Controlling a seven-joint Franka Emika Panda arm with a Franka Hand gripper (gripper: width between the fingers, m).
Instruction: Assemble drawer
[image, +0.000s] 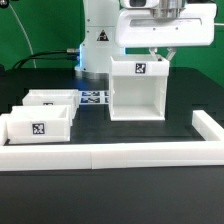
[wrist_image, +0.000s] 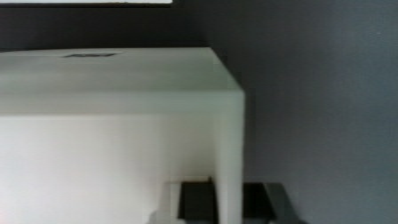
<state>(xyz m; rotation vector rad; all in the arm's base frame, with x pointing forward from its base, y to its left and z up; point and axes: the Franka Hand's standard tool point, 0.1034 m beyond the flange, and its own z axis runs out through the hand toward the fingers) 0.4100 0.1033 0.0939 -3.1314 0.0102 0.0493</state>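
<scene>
The robot's gripper reaches down onto the drawer's tall white housing, which stands upright on the black desk with its open face toward the near side. In the wrist view, the dark fingers sit tight on either side of one housing wall, the jaws pinching it at the top edge. Well apart, toward the exterior view's left, lie the two shallow trays, the far tray just behind the near tray. The marker board lies between trays and housing. A low white border wall runs along the near side.
</scene>
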